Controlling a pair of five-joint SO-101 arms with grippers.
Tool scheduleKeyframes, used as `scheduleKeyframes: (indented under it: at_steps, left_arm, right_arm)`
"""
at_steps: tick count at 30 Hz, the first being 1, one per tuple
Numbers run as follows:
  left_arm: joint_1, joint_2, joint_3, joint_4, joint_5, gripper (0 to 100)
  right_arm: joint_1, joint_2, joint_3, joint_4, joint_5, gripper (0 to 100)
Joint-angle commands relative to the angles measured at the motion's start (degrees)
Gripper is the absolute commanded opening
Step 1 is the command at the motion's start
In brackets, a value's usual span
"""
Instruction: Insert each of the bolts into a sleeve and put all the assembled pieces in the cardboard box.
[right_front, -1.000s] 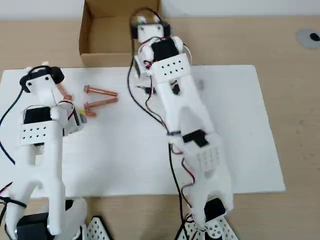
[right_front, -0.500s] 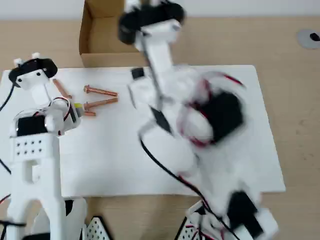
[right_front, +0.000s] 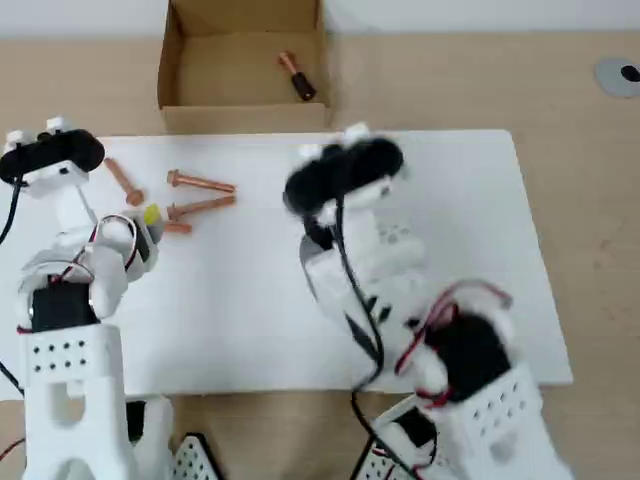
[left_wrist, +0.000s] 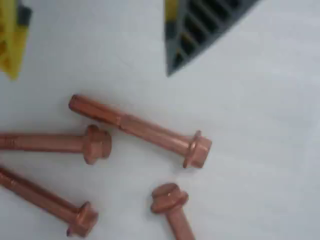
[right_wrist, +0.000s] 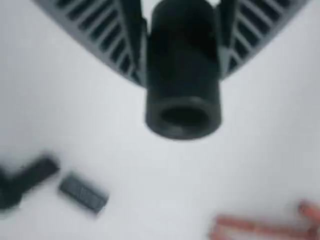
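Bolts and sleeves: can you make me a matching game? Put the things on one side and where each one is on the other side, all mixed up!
Things:
1. black sleeve
2. assembled piece
3. loose bolts

Places:
A. inside the cardboard box
B. lying on the white sheet
C. held in the right gripper

Right pairs: 1-C, 2-A, 3-B.
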Motion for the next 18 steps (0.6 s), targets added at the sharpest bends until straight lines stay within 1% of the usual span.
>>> scheduleKeyframes:
  at_steps: [1, 2, 3, 5, 7, 9, 14, 18]
  left_arm:
    - [-0.3, -3.4, 3.1, -6.3, 0.6, 21]
    - [-0.4, -3.6, 4.2, -8.2, 2.7, 21]
    - [-0.6, -3.2, 5.0, -9.8, 6.6, 21]
    - [-0.7, -1.7, 6.2, -12.2, 16.3, 21]
    - [-0.7, 0.9, 6.3, -13.5, 25.5, 21]
    - [-0.6, 3.9, 5.9, -14.8, 32.9, 21]
    - [-2.9, 11.3, 6.7, -23.0, 43.2, 21]
    - [-3.2, 17.7, 5.2, -26.5, 46.6, 21]
  right_arm:
    - [1.0, -13.1, 18.9, -19.1, 5.4, 1.0]
    - [1.0, -15.6, 22.9, -22.5, 6.1, 1.0]
    - [1.0, -17.8, 26.4, -25.2, 6.3, 1.0]
    - [1.0, -20.3, 31.4, -28.9, 6.3, 1.0]
    - [1.0, -20.9, 33.0, -29.2, 6.3, 1.0]
    - [1.0, -20.4, 33.0, -29.2, 6.2, 1.0]
    - [1.0, -18.9, 32.3, -28.3, 6.3, 1.0]
    - [1.0, -17.3, 31.1, -25.1, 6.3, 0.9]
